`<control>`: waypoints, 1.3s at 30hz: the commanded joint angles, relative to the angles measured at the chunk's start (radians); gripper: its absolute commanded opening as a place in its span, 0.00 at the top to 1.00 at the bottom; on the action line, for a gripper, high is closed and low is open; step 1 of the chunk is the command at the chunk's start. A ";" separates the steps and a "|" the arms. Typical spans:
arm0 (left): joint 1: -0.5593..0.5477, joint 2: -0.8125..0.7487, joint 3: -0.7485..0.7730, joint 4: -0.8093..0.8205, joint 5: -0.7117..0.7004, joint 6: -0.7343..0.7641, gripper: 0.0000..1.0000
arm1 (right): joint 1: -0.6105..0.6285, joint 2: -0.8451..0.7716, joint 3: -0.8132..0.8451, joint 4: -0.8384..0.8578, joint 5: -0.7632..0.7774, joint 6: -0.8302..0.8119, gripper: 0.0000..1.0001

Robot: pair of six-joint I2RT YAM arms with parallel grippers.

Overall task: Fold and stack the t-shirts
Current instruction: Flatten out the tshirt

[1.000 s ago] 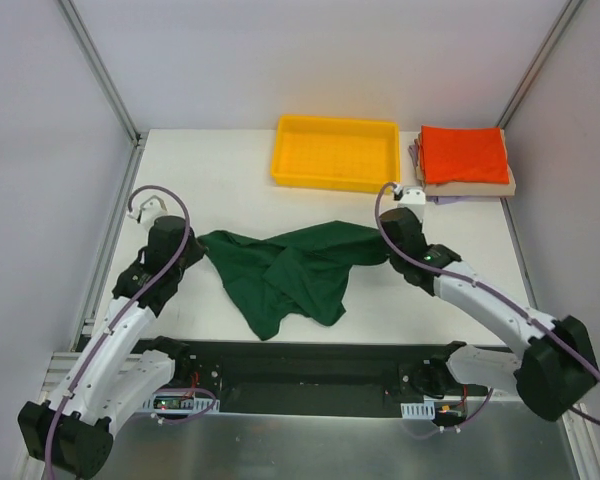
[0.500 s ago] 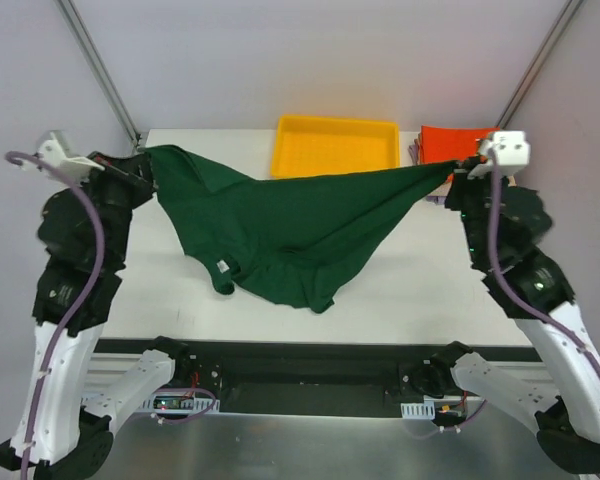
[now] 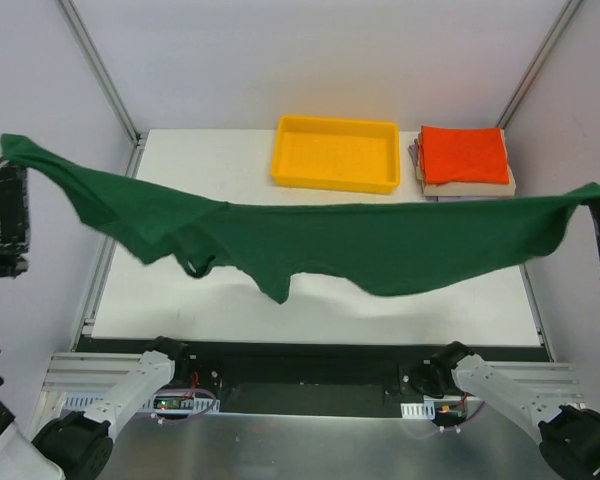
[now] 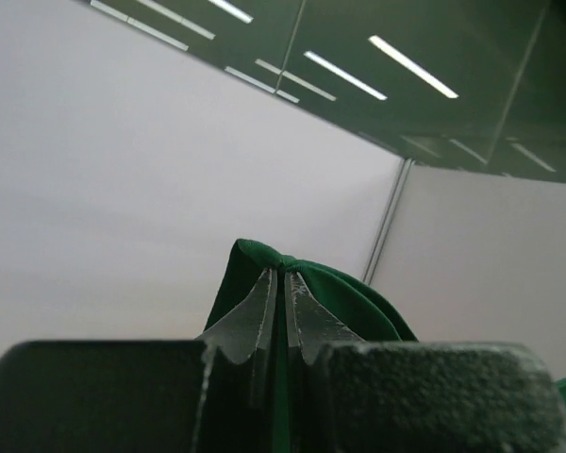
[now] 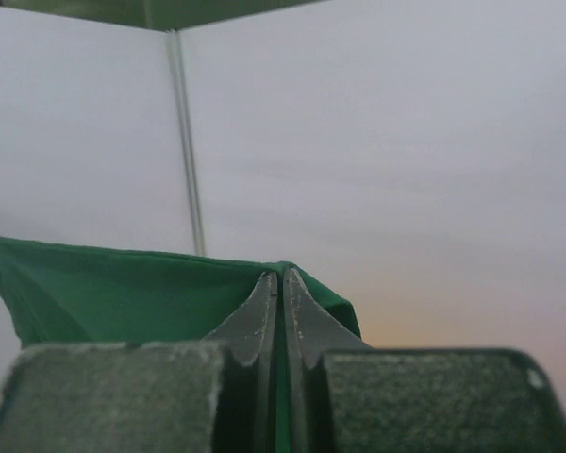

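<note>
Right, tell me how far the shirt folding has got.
Done: an orange-red shirt tops the folded stack at far right. In hand: left gripper and right gripper pinch the green t-shirt, stretched above the table. Left: fold it and stack it.

Big t-shirt (image 3: 380, 245) is strung out left to right above the bench (image 3: 210, 165), one end pinched in the left gripper (image 4: 281, 283) and the other in the right gripper (image 5: 281, 283). Behind it, the tray (image 3: 332, 181) sits at the bench's far edge. The stack of folded t-shirts (image 3: 464, 155) is just right of that, in the far right corner.
</note>
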 commanded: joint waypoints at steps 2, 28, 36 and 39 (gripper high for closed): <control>-0.003 0.129 0.196 0.058 0.095 0.070 1.00 | -0.013 0.006 0.062 -0.053 -0.118 0.059 1.00; 0.049 1.176 -0.196 0.130 -0.204 0.499 0.37 | -0.321 0.643 -0.926 0.524 0.197 -0.019 0.90; 0.063 1.114 -0.282 0.095 -0.264 0.333 0.01 | -0.346 0.886 -0.750 0.328 0.246 0.065 0.20; 0.063 1.002 -0.366 0.058 -0.247 0.235 0.01 | -0.346 0.791 -0.802 0.315 0.209 0.117 0.04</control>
